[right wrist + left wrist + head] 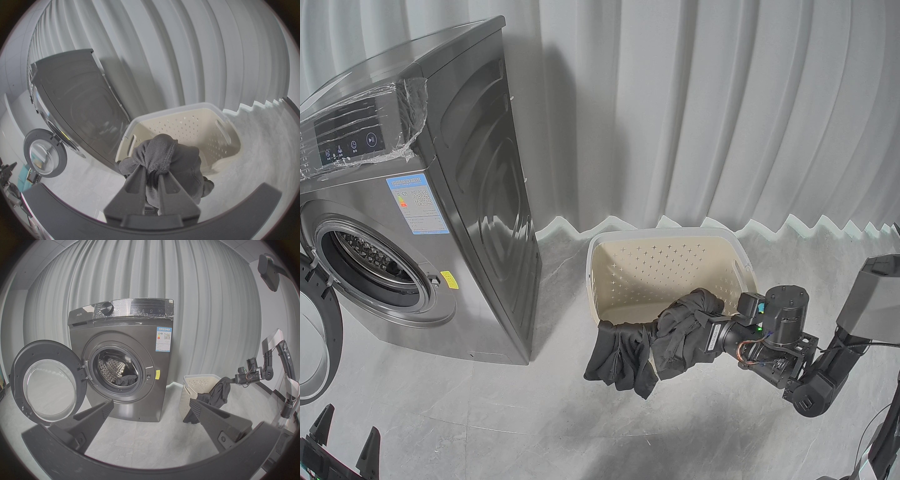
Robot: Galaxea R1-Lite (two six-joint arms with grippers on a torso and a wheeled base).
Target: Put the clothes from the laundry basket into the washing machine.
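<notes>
A grey washing machine stands at the left with its round door swung open; a dark garment lies inside the drum. The cream laundry basket sits on the floor to its right. My right gripper is shut on a black garment at the basket; another hangs over the basket's front rim and trails toward the floor. My left gripper is open and holds nothing, held up well above the floor in front of the machine, seen in the head view as the left gripper.
White curtains hang behind the machine and basket. The grey tiled floor between machine and basket is bare.
</notes>
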